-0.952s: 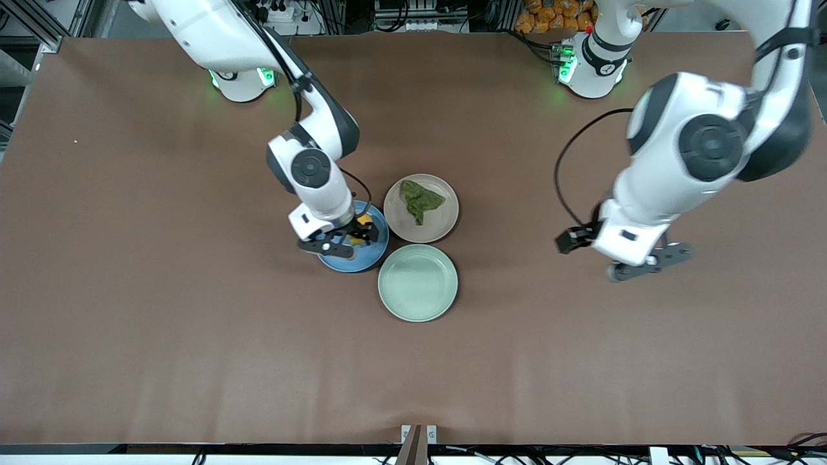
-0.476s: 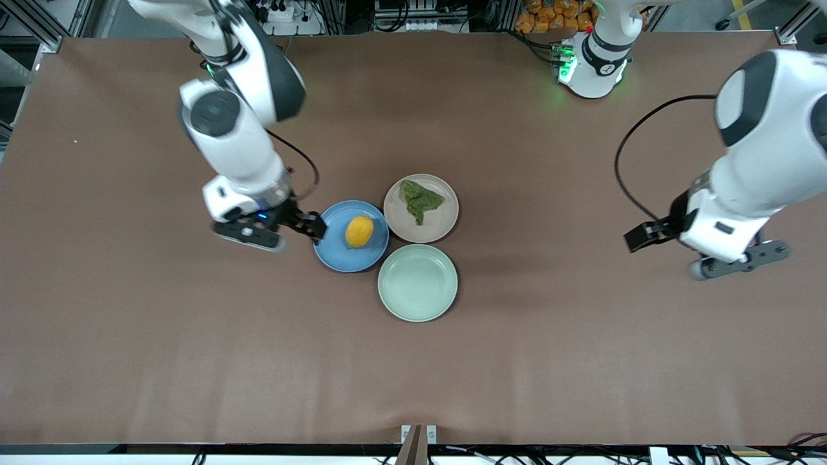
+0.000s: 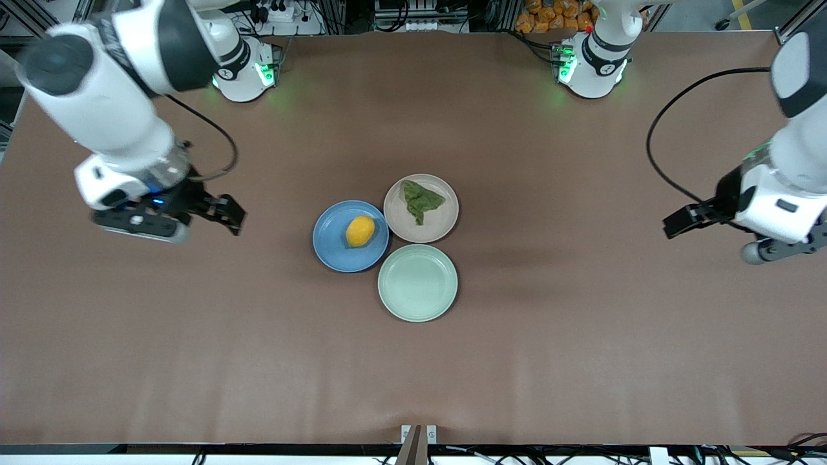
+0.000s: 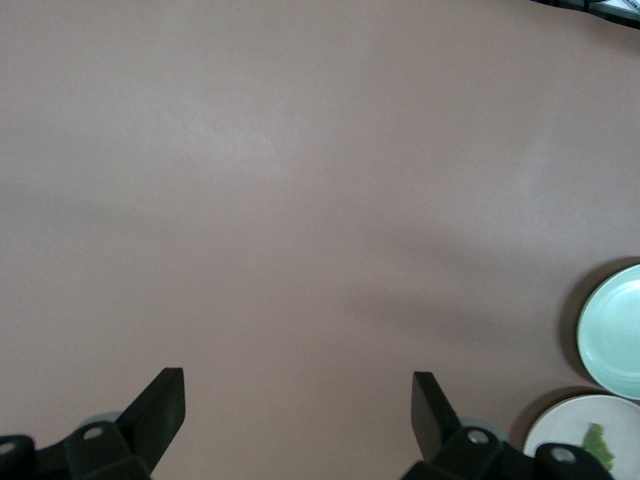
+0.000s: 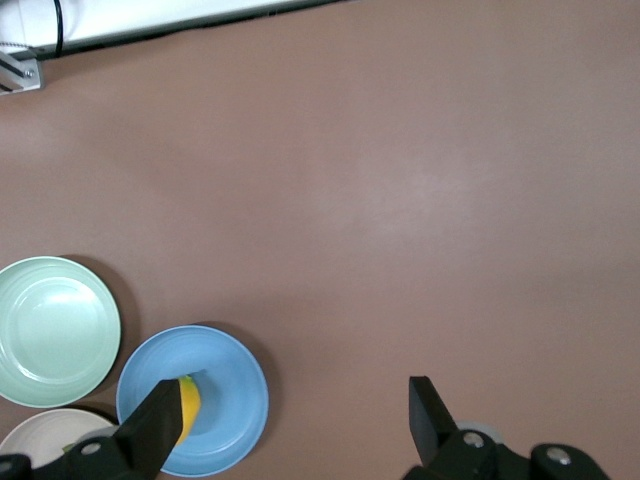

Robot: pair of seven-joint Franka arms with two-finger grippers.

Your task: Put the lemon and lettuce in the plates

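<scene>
In the front view, the lemon (image 3: 360, 231) is seen on the blue plate (image 3: 329, 248) at frame centre, its long axis tilted slightly off upright. The lettuce (image 3: 420, 201) is seen on the beige plate (image 3: 446, 223), its tip pointing down-frame. The task appears complete.

In the left wrist view, the left gripper (image 4: 298, 402) is shown spread and empty over bare table (image 4: 300, 200).

In the right wrist view, the right gripper (image 5: 295, 412) is likewise shown released; any retreat is best kept high, well apart from the plates.
</scene>
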